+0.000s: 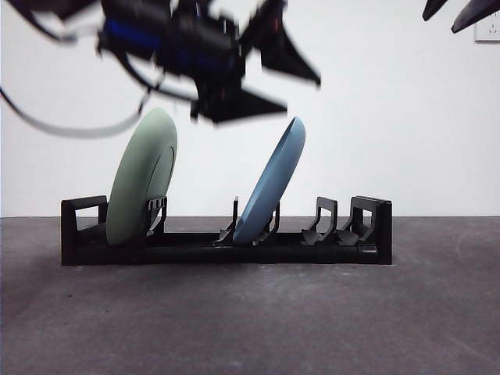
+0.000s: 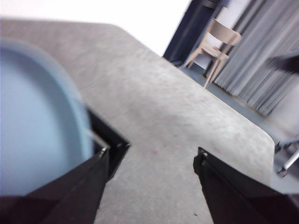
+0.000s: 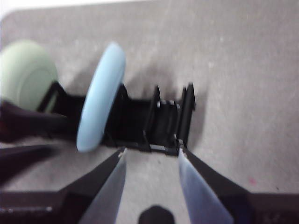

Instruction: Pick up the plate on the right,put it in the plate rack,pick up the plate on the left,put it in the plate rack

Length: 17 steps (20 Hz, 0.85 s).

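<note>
The black plate rack [image 1: 195, 251] lies across the table's middle. A pale green plate [image 1: 141, 183] stands on edge near its left end. A blue plate [image 1: 273, 180] leans to the right in a middle slot. My left gripper [image 1: 303, 94] hovers blurred above the blue plate, open and holding nothing. In the left wrist view the blue plate [image 2: 37, 121] fills one side beside my open left gripper [image 2: 153, 151]. My right gripper [image 3: 152, 150] is open and well back from the rack [image 3: 163, 121], with the blue plate [image 3: 100, 98] and the green plate [image 3: 25, 70] in sight. It shows only as dark tips [image 1: 449, 12].
Two unoccupied pairs of dividers [image 1: 344, 223] stand at the rack's right end. Grey tabletop [image 1: 250, 320] stretches in front of the rack. Beyond the table's rounded edge [image 2: 261, 135] a wooden chair [image 2: 215, 44] stands by grey curtains.
</note>
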Tool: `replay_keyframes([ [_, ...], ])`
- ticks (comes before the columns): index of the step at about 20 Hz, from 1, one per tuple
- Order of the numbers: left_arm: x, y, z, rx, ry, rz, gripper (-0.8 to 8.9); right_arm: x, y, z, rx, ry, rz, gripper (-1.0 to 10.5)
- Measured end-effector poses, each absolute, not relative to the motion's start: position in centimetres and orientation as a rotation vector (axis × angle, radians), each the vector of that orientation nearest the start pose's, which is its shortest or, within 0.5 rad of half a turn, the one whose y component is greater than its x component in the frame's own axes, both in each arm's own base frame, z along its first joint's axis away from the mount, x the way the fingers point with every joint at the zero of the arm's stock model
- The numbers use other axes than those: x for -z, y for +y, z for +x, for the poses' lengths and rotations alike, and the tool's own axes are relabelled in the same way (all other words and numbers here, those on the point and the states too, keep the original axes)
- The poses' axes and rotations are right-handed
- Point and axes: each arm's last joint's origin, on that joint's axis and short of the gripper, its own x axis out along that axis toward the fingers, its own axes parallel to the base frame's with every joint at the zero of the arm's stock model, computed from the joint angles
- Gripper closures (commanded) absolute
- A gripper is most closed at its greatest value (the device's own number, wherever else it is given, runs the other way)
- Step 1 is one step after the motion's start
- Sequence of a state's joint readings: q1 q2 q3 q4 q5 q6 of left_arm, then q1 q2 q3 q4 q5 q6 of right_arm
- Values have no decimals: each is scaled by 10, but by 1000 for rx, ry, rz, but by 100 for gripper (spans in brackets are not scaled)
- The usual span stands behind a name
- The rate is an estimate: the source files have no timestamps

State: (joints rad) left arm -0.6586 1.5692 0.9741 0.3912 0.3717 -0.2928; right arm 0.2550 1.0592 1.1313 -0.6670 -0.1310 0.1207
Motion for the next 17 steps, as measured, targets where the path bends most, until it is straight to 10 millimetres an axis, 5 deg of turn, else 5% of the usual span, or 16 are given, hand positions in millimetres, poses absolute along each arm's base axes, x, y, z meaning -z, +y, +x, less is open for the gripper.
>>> replay_keyframes([
  [2, -291, -212, 244, 943, 289, -109, 539, -354, 56, 201, -344, 648, 48, 762],
  [5, -324, -179, 208, 730, 265, 95, 826, -351, 56, 199, -353, 686, 10, 926],
  [12, -353, -93, 155, 380, 344, 242, 822, -353, 54, 196, -343, 641, -39, 963],
  [17, -342, -59, 136, 272, 336, 211, 822, -334, 41, 157, -253, 373, -14, 962],
])
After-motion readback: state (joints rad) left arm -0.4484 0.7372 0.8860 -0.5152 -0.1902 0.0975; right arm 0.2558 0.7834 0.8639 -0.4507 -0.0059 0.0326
